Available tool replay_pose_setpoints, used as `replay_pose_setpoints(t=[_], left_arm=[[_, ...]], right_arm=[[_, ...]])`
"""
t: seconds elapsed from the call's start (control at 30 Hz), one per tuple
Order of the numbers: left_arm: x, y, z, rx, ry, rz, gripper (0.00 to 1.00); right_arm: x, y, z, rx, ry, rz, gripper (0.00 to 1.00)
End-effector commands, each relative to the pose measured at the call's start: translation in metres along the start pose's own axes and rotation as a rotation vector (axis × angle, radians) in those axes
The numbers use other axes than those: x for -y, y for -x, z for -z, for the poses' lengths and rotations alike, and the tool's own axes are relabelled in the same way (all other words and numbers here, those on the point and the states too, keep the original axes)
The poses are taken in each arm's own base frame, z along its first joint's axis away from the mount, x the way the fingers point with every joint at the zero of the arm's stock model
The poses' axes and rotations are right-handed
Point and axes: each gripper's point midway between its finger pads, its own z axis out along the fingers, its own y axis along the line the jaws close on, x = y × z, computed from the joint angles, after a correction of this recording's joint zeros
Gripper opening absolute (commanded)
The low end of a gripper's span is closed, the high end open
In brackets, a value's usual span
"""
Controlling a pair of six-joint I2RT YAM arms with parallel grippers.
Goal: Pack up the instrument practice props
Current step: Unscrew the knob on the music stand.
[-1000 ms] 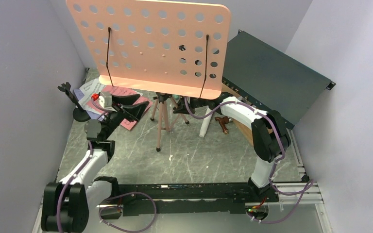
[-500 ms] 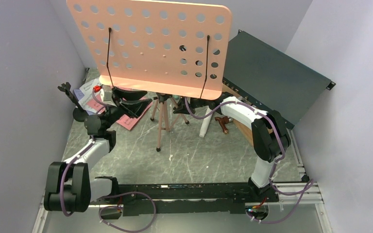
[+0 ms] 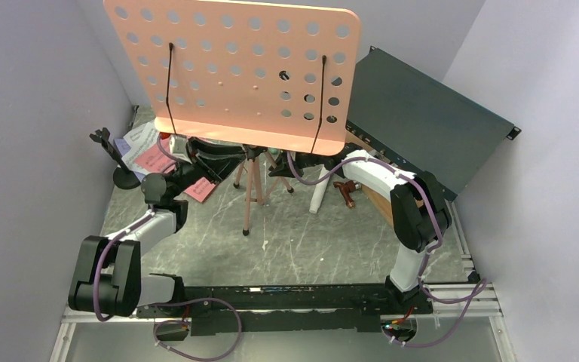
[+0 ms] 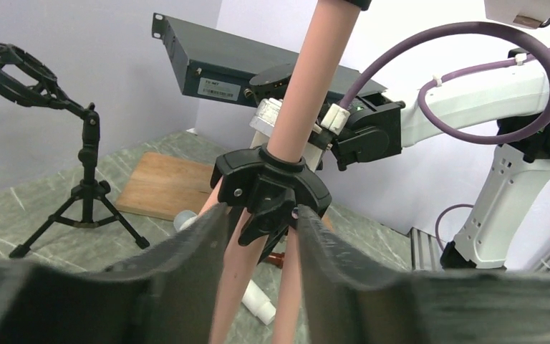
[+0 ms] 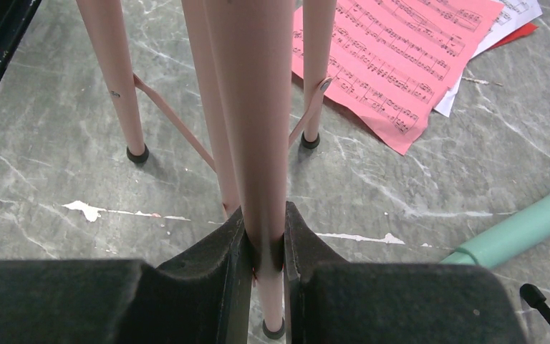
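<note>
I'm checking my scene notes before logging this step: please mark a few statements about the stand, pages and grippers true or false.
1. The right gripper is clamped on the pink perforated music stand's pole. True.
2. The red sheet-music page rests on the stand's desk. False: it lies on the grey marbled tabletop.
3. The left gripper holds a microphone. False: its jaws straddle the stand's legs.
4. The black wire microphone mount stands upright. True.

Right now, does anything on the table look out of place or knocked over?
Yes: the red sheet-music page lies loose on the table over a white page, and the green microphone lies on its side near the pink tripod.
</note>
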Motion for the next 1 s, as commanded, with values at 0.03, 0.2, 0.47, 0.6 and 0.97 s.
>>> replay_pose_setpoints(t=[0.03,0.2,0.47,0.6,0.97], left_arm=[[0.011,0.021,-0.01,0.056,-0.048,-0.055,0.33],[0.007,0.025,-0.01,0.079,0.002,0.052,0.04],[-0.003,0.036,-0.001,0.186,0.17,0.397,0.0],[-0.009,0.041,0.007,0.235,0.313,0.605,0.02],[-0.006,0.045,0.022,0.17,0.539,0.68,0.62]], right_arm=[[-0.02,-0.034,0.001,-0.076,0.046,-0.122,0.08],[-0.02,-0.035,0.001,-0.078,0.049,-0.124,0.08],[-0.02,-0.039,0.0,-0.085,0.05,-0.133,0.08],[-0.02,-0.039,0.0,-0.085,0.05,-0.136,0.08],[-0.021,-0.039,-0.001,-0.078,0.057,-0.155,0.08]])
